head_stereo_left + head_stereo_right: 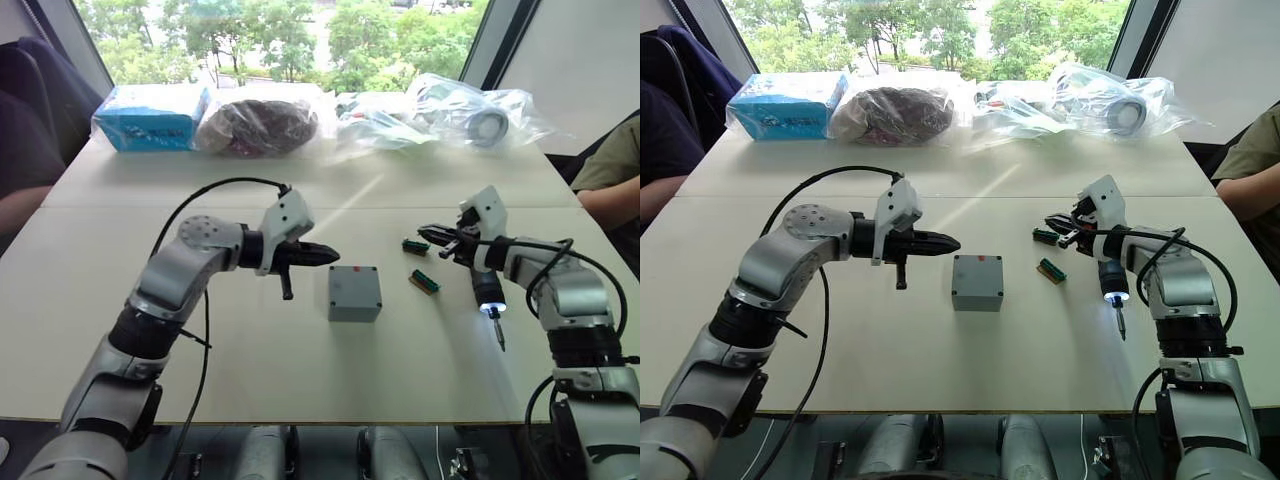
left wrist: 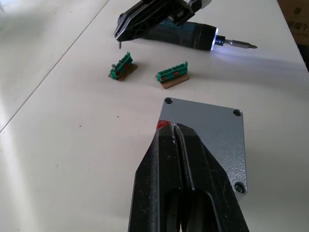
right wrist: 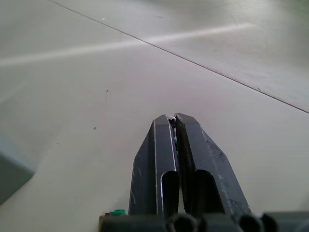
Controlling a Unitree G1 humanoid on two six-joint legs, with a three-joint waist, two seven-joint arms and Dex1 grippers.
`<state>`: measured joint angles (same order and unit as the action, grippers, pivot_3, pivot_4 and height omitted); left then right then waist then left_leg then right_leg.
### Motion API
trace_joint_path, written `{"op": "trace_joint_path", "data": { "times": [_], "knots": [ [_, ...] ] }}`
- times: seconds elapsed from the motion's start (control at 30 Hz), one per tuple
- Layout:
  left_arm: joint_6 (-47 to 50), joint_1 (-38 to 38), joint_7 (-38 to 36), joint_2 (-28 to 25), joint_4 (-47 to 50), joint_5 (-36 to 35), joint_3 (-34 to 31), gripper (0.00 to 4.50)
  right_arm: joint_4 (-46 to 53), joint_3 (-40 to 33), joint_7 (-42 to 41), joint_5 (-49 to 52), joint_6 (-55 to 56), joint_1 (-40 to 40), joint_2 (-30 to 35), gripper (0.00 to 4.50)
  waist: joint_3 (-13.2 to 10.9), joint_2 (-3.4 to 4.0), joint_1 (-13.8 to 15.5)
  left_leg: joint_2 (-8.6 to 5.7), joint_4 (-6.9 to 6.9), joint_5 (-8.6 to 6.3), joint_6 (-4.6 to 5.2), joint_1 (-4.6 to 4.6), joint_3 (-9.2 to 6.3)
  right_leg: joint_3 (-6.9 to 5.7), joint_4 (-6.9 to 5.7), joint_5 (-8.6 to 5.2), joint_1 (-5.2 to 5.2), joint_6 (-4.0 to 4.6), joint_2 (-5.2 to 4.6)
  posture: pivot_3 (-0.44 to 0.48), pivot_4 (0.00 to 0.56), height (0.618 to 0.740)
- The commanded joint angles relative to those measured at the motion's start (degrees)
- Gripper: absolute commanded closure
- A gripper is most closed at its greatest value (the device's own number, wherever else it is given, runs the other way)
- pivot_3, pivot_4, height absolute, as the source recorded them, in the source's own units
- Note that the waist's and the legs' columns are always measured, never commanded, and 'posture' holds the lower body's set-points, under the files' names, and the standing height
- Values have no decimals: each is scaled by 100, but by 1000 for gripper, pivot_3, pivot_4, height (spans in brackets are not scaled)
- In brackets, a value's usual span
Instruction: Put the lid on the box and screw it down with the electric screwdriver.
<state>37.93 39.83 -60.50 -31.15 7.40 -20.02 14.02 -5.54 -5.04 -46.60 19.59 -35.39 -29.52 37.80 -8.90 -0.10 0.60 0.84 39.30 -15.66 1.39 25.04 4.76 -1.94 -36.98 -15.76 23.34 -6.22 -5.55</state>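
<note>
The grey box [image 1: 354, 300] stands at the table's middle with the flat lid [image 2: 207, 140] lying on it, small screw holes at the corners. My left gripper [image 1: 325, 254] is shut and empty, its tips just above the lid's left edge by a red mark. The electric screwdriver [image 1: 488, 288] lies to the right, its tip light on and its bit toward the near edge. Its rear end is hidden under my right wrist. My right gripper [image 1: 428, 233] hovers shut above the table, pointing left; a tiny thin piece at its tips is too small to identify.
Two small green connector pieces [image 1: 415, 244] [image 1: 424, 282] lie between the box and the screwdriver. A blue carton [image 1: 150, 118] and several plastic bags [image 1: 470, 110] line the far edge. A person's arm [image 1: 610, 195] rests at the right edge, another person [image 1: 25, 170] sits at the left.
</note>
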Motion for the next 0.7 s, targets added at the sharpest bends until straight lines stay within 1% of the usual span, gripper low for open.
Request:
{"op": "trace_joint_path", "data": {
  "times": [0.03,0.13,0.23,0.3,0.47,0.7],
  "knots": [
    [60,-90,-198,-259,316,-192,-194,4500,1311,-147,-197,641,-656,167,152,4405,0,0,-3,0,0,0,0,0,0,0,0,0,0,0,0,0,150,740],
    [195,-321,-462,-598,573,-354,-165,4500,2259,85,-126,935,-1141,424,99,4405,0,0,-5,3,-1,-1,1,0,-1,1,0,0,1,0,1,0,150,740],
    [219,-432,-522,-733,648,-382,-105,4500,2577,291,38,960,-1285,535,-19,4405,0,0,7,3,-1,-2,4,0,-1,1,0,0,1,1,1,0,150,740],
    [188,-429,-457,-727,613,-320,-72,4500,2647,436,128,918,-1285,625,-97,4405,0,0,32,-1,-1,-14,24,0,-2,-1,0,0,-1,1,-2,0,150,740],
    [207,-394,-344,-643,610,-326,-70,4500,2709,526,202,940,-1284,728,-103,4405,0,0,8,-4,1,-14,24,0,-2,0,0,0,-1,1,-3,0,150,740],
    [203,-403,-275,-568,620,-329,-48,4500,2527,580,226,859,-1181,710,-63,4405,0,0,14,-1,1,-13,22,0,-2,0,0,0,1,1,1,0,150,740]
  ]
}}
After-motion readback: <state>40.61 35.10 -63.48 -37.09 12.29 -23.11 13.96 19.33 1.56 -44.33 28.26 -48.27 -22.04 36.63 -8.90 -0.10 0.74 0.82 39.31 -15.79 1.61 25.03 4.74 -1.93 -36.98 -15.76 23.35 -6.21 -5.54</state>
